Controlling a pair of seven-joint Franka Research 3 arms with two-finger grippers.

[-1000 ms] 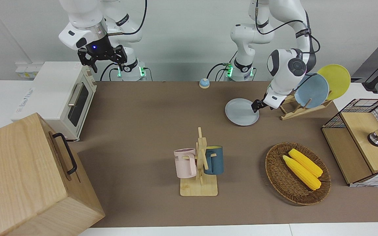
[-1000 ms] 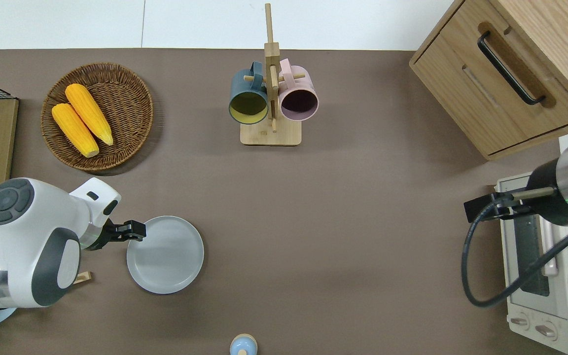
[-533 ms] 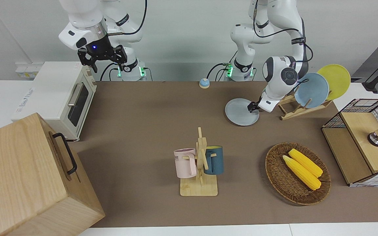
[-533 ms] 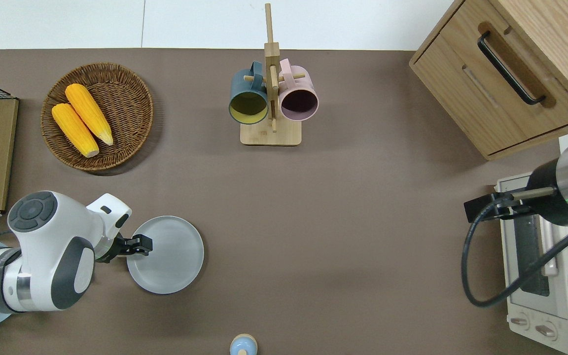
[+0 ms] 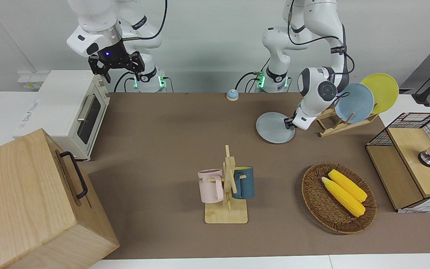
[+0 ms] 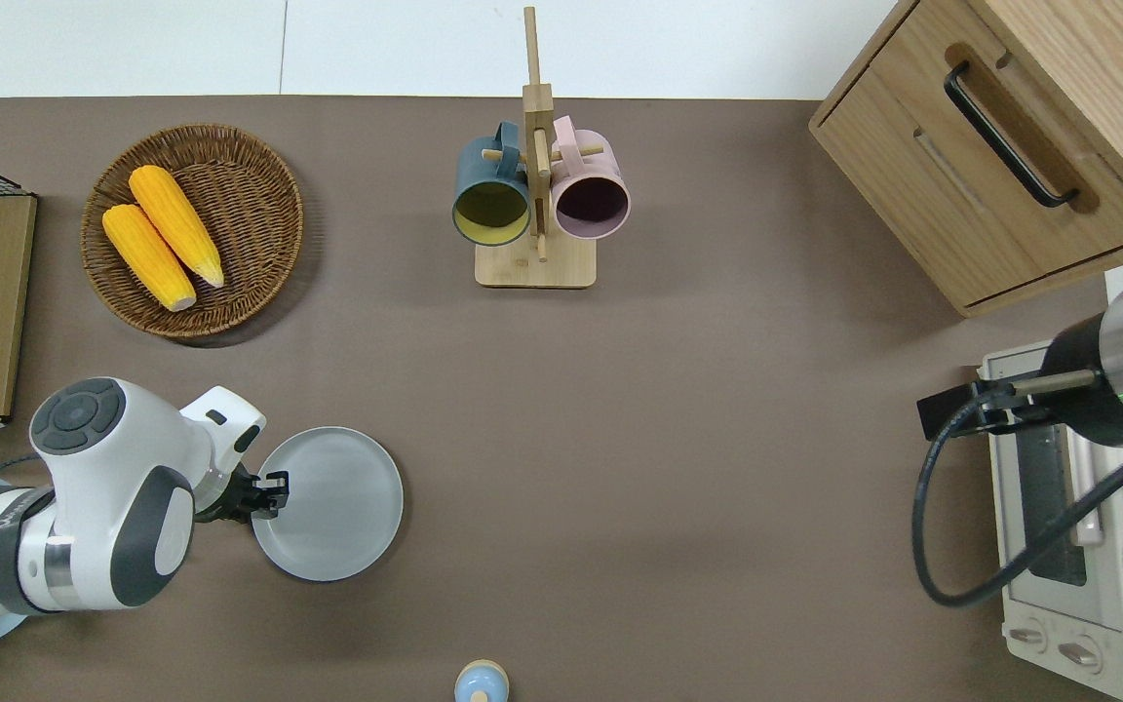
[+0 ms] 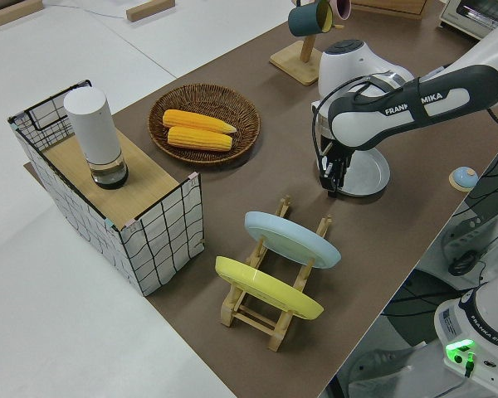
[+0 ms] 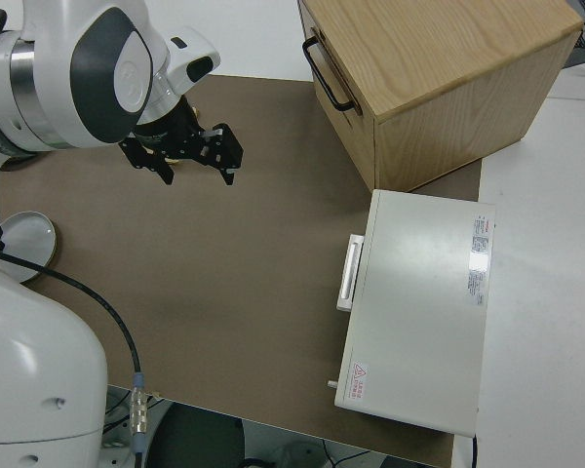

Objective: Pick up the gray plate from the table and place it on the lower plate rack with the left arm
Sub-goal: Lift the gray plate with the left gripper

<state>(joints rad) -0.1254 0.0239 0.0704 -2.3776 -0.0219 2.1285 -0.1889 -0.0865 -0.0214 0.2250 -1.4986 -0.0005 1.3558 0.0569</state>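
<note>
The gray plate lies flat on the brown mat. My left gripper is tilted down at the plate's rim, on the edge toward the left arm's end of the table. The lower plate rack stands beside the plate, toward that same end. It holds a sky-blue plate and a yellow plate. The right arm is parked, its gripper open and empty.
A wooden mug stand with two mugs stands mid-table. A wicker basket holds two corn cobs. A wire crate, a toaster oven, a wooden cabinet and a small bell line the edges.
My left gripper has moved from just outside the plate's rim in over it and come down onto the rim. The plate has not moved. The right arm is still.
</note>
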